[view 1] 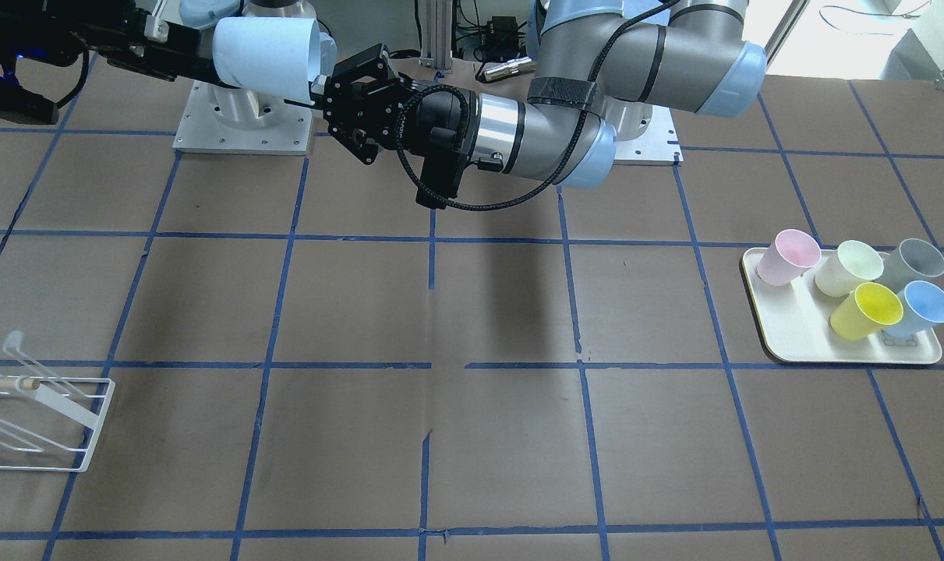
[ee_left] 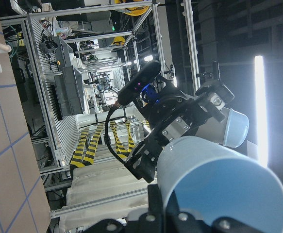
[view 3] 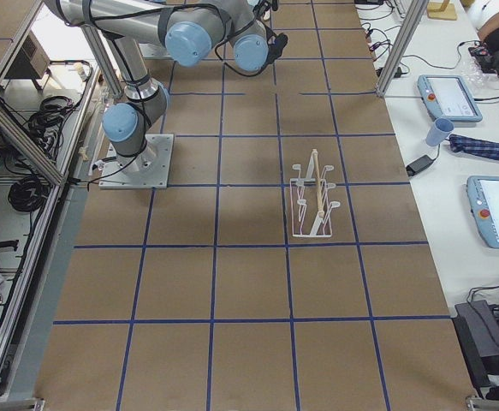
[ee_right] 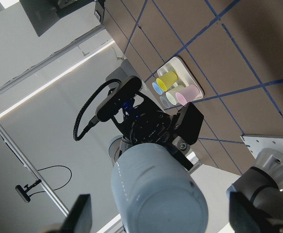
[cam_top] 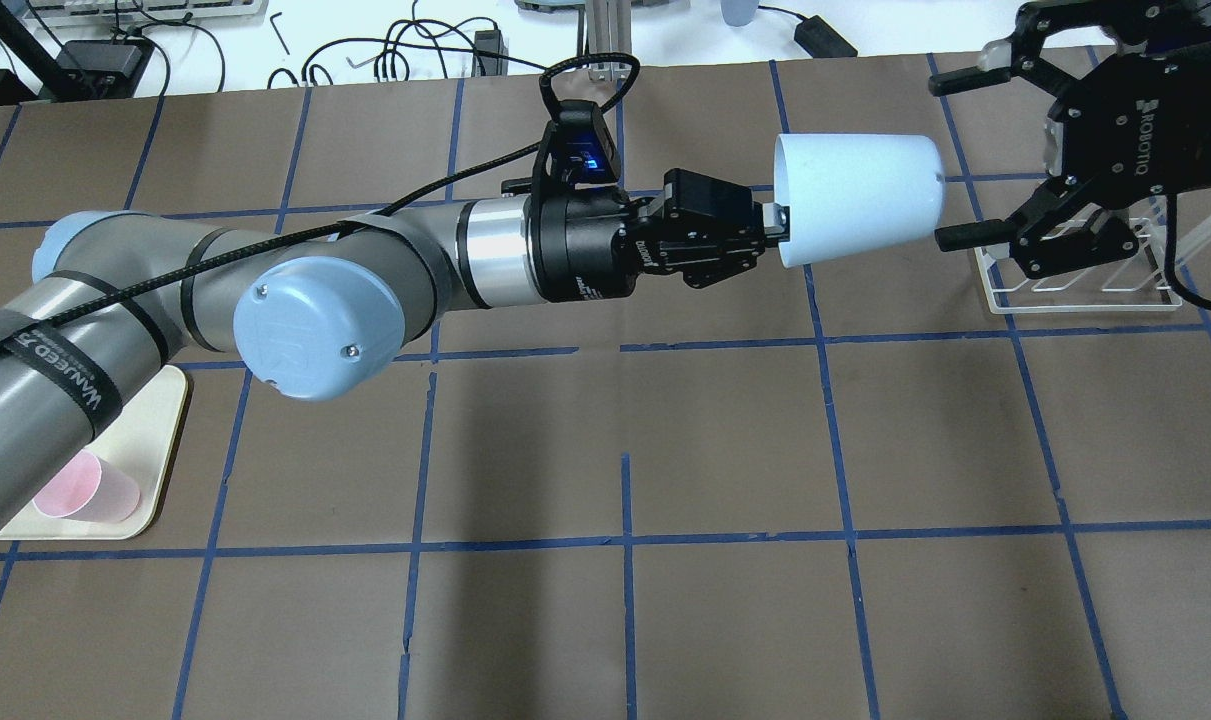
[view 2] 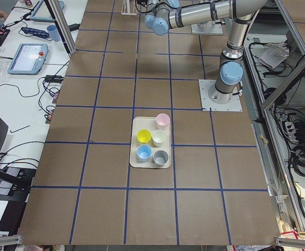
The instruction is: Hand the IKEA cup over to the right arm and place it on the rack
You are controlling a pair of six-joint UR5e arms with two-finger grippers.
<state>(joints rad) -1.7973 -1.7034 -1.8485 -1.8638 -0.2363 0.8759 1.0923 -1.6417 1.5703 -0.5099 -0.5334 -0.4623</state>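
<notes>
Left gripper point(cam_top: 771, 222) pinches the IKEA cup point(cam_top: 860, 200) by its rim (cup sideways); right gripper point(cam_top: 955, 160) gapes wide beside its base

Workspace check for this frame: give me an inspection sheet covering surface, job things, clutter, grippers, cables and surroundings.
Surface: table brown, blue tape grid with small gaps.
Job's things: pale blue cup held on its side in the air; rack standing on the table, nothing on it.
Clutter: tray with pink cup, cream cup, grey cup, yellow cup and blue cup, all upright.
Grippers: left gripper shut on the pale blue cup's rim; right gripper open, fingers either side of its base.
Cables: black cable looped at the left wrist.
Surroundings: desk with control tablets and loose wires.
</notes>
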